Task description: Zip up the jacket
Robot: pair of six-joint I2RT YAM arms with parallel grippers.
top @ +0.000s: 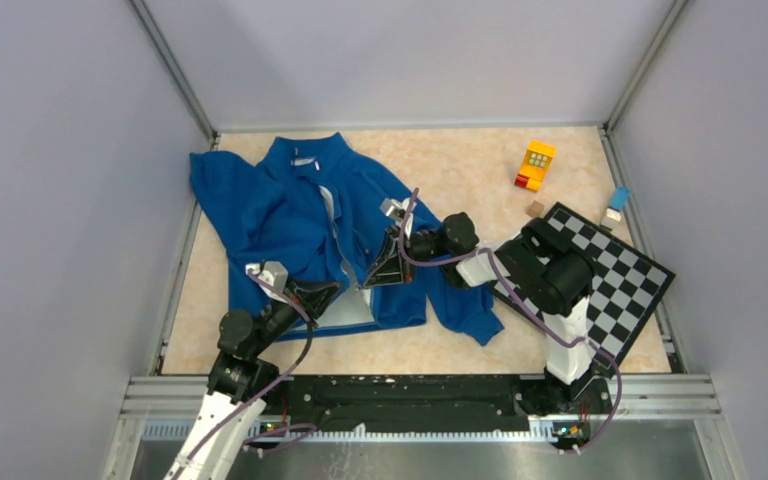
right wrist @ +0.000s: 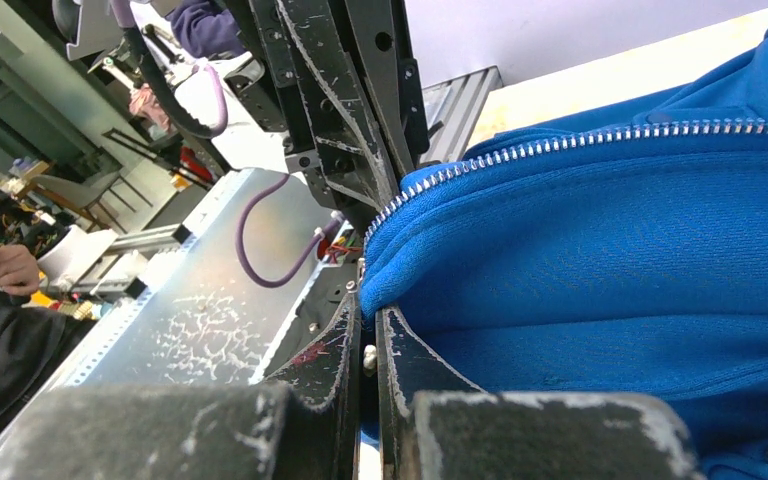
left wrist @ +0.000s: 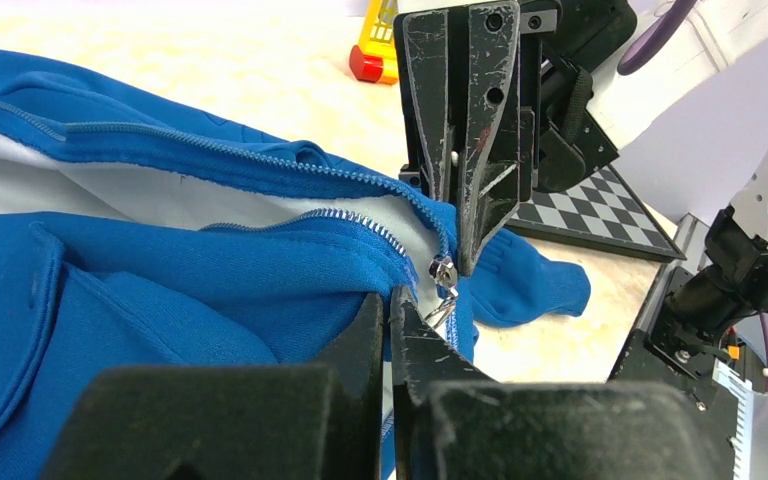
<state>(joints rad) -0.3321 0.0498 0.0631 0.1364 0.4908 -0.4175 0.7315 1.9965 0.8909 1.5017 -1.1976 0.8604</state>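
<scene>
Blue jacket (top: pixel 280 215) sits clamped within both jaws

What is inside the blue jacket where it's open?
White lining shows inside the jacket, between its zipper rows. Anything under the fabric is covered.

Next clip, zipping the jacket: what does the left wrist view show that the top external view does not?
Only the left wrist view shows the metal zipper slider and its pull, at the near end of the parted teeth, pale lining between them, with the right claw tip close beside it. Only the top external view shows the collar, the whole spread jacket and a small blue block beyond the checkerboard. Both show the checkerboard, the yellow toy, and the left claw and right claw meeting at the front's lower end.
</scene>
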